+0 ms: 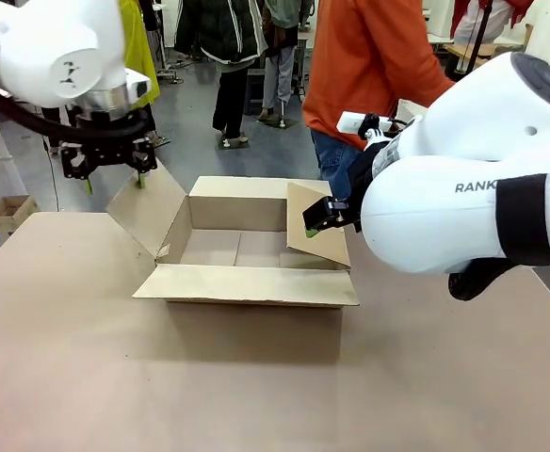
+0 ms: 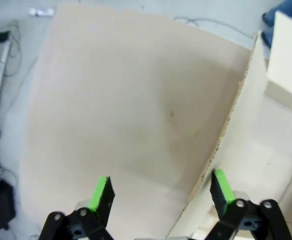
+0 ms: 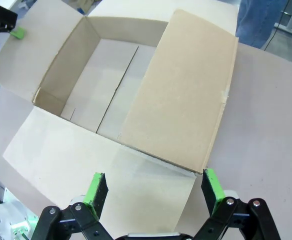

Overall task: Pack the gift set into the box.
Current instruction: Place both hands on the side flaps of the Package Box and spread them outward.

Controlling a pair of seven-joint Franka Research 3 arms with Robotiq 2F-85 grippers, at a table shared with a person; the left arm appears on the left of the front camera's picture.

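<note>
Box flaps flanked by two empty grippers.
Left gripper (image 1: 115, 181) hangs just above the raised left flap (image 1: 148, 212), jaws wide apart; the box (image 1: 237, 215) sits mid-table, long axis running across. Its right flap (image 1: 317, 235) leans over the opening, nearest the right gripper (image 3: 154, 182), whose jaws are also spread and hold nothing.

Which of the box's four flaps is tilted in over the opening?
The flap on the robot's right leans inward over the box; the near flap lies flat outward, and the left flap and far flap also open away.
</note>
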